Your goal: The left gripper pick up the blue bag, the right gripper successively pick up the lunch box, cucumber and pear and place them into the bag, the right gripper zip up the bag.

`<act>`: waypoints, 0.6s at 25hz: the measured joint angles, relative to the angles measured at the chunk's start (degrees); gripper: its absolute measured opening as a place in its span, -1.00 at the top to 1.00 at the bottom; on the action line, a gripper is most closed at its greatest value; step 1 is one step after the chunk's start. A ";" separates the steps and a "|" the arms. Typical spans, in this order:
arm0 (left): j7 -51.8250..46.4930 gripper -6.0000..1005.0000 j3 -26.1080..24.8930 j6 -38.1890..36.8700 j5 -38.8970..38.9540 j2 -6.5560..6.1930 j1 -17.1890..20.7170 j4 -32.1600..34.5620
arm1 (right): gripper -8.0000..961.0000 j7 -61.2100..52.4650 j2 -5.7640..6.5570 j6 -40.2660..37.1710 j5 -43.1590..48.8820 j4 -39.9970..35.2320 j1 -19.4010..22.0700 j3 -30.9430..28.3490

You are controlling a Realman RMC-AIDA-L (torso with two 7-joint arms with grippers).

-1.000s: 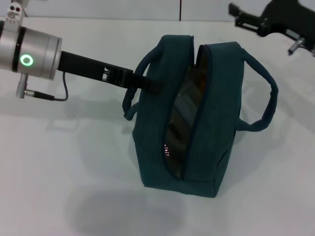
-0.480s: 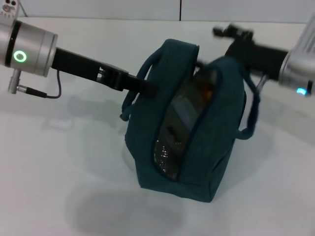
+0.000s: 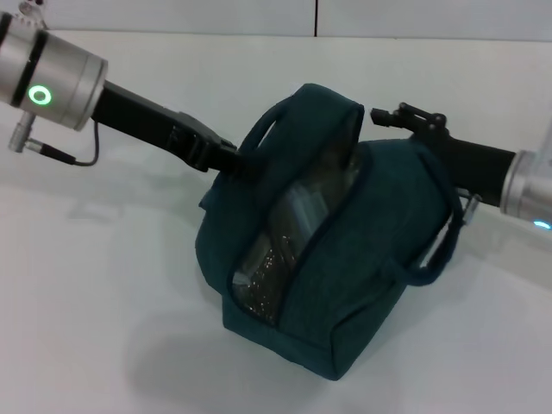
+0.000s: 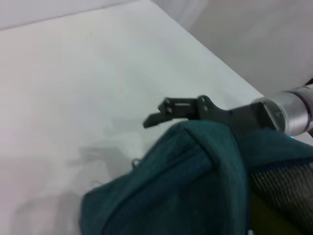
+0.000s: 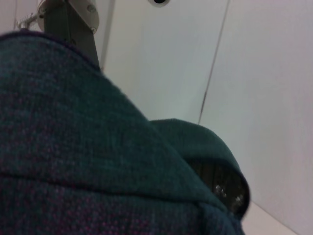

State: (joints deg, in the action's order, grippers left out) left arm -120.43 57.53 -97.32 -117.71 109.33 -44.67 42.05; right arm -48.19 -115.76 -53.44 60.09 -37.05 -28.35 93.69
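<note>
The blue bag [image 3: 362, 259] leans over on the white table, its zip opening gaping along the top. My left gripper [image 3: 231, 159] is shut on the bag's near handle and holds it up. Through the opening a pale, clear shape shows, likely the lunch box [image 3: 297, 207], against silvery lining. The cucumber and the pear are hidden. My right gripper [image 3: 385, 116] sits at the far end of the opening, right against the fabric. The left wrist view shows that right gripper [image 4: 155, 115] just past the bag [image 4: 186, 186]. The bag [image 5: 73, 147] fills the lower left of the right wrist view.
White table [image 3: 103, 302] stretches around the bag on all sides, with a white wall behind. The bag's second handle [image 3: 444, 246] loops out on the right side below my right arm.
The bag has tipped further over and shifted left as my right arm pushed against it. My right arm came in from the far right and down to the bag's top end.
</note>
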 joint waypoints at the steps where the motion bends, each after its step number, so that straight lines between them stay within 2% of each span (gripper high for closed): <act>1: 0.37 0.84 -0.22 0.06 0.02 -0.18 0.01 0.22 | -0.84 -0.20 0.05 0.00 0.01 -0.99 1.13 0.02; 9: 2.54 0.84 -5.26 0.39 0.01 -0.48 0.70 2.64 | -0.83 -1.97 0.25 -0.85 -0.05 -6.78 9.54 0.31; 15: 3.78 0.84 -6.21 0.48 -0.09 -0.26 0.07 2.48 | -0.83 -4.37 0.40 -9.39 0.20 -6.91 13.36 -0.32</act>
State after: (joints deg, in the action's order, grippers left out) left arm -116.66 51.32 -96.84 -117.80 109.08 -44.60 44.53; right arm -52.57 -115.36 -62.83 60.29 -43.96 -14.99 93.37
